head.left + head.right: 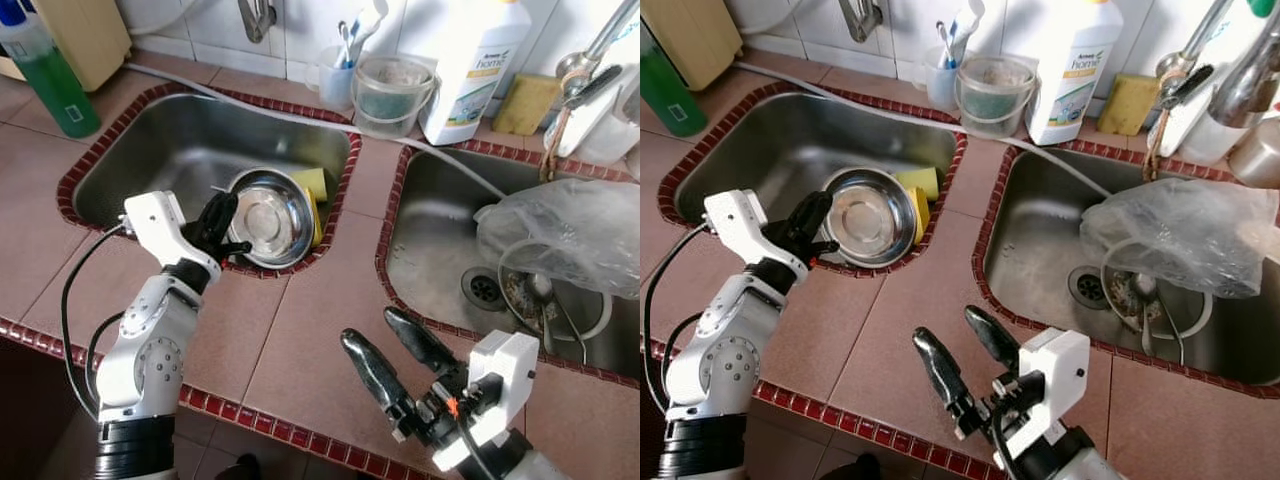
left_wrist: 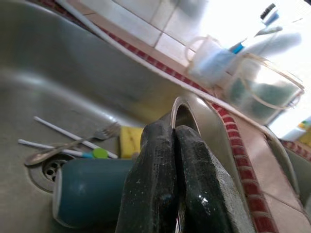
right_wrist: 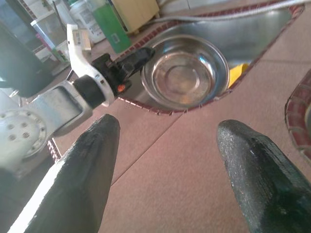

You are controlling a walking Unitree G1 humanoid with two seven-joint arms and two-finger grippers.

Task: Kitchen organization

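Note:
A round steel bowl (image 1: pixel 268 217) is held tilted over the near right corner of the left sink (image 1: pixel 170 150), near a yellow sponge (image 1: pixel 313 183). My left gripper (image 1: pixel 226 226) is shut on the bowl's near left rim; in the left wrist view its fingers (image 2: pixel 160 160) pinch the thin steel edge (image 2: pixel 186 112). My right gripper (image 1: pixel 373 330) hovers open over the brown counter tiles (image 1: pixel 310 330) between the two sinks, with nothing between its fingers. In the right wrist view the bowl (image 3: pixel 184 77) lies ahead of it.
On the left sink's bottom lie a teal cup (image 2: pixel 92 189), a fork (image 2: pixel 104 132) and two thin white sticks. The right sink (image 1: pixel 440 240) holds a crumpled plastic bag (image 1: pixel 570 235). Behind stand a green bottle (image 1: pixel 45 75), a toothbrush cup (image 1: pixel 335 78), a clear bucket (image 1: pixel 393 95) and a white detergent bottle (image 1: pixel 475 60).

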